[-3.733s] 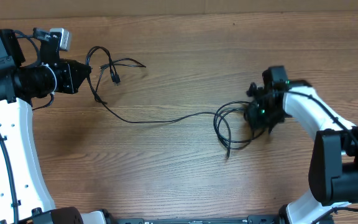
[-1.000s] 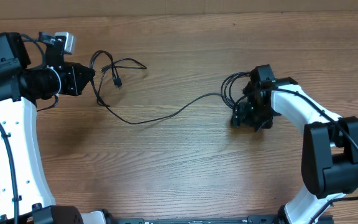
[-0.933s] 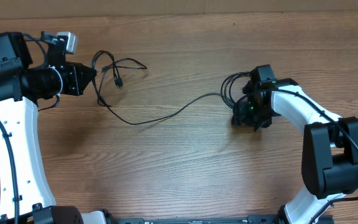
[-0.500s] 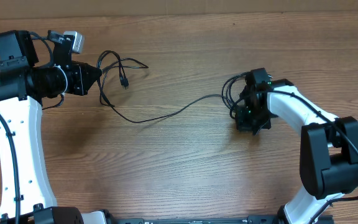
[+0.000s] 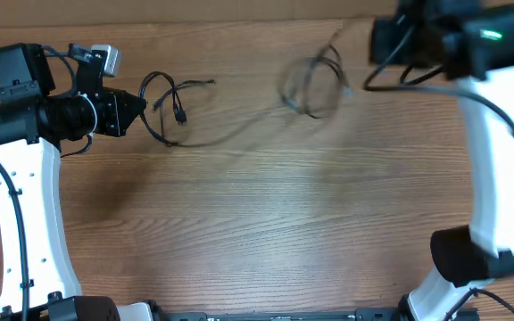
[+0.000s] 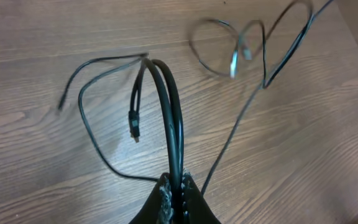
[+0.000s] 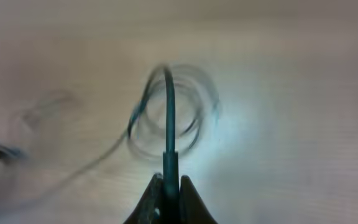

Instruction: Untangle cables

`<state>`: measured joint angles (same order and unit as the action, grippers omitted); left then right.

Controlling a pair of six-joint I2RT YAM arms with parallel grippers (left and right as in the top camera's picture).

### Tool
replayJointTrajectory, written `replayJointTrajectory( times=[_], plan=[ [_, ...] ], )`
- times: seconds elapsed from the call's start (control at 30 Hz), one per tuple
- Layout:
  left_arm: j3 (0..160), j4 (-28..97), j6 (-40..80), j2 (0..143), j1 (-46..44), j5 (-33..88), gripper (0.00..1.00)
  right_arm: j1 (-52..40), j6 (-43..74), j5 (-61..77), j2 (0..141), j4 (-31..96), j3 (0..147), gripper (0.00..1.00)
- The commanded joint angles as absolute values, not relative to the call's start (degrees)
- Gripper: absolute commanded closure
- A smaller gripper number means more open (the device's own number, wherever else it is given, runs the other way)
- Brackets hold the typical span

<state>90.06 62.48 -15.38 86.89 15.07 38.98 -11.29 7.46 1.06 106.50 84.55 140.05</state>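
Note:
The cables are thin black cords. One bundle of loops (image 5: 169, 100) lies at the far left of the table, with small plug ends. My left gripper (image 5: 139, 105) is shut on doubled strands of it (image 6: 174, 134). A long strand (image 5: 239, 129) runs right, blurred, to a coil of loops (image 5: 313, 82) that hangs in the air. My right gripper (image 5: 384, 40) is raised high at the far right and is shut on the cable (image 7: 169, 163). The coil (image 7: 169, 118) dangles below it, blurred.
The wooden table (image 5: 266, 223) spans the view. Thicker black wires run along both arms. The table's far edge (image 5: 239, 21) lies just behind the cables.
My right gripper has risen fast from the table and moved toward the far edge, carrying the coil up with it. The long strand has been pulled tauter. My left gripper has barely moved.

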Motion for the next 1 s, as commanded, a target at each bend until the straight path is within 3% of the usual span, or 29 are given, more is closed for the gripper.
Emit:
replayJointTrajectory(
  times=[0.0,0.2,0.5,0.97],
  plan=[
    [90.0,62.3,-16.3,86.9,14.8,39.9,0.96,-11.5,7.4,-2.6,104.4,87.6,160.0,0.96],
    [90.1,62.3,-16.3,86.9,14.8,39.9,0.96,-11.5,7.4,-13.6,104.1,92.1,180.1,0.96],
    [90.1,62.3,-16.3,86.9,14.8,39.9,0.96,-11.5,13.6,-39.1,98.8,96.3,179.2,0.96],
    [90.1,62.4,-16.3,86.9,14.8,39.9,0.96,-11.5,13.7,-37.8,98.9,97.0,171.5,0.96]
  ],
)
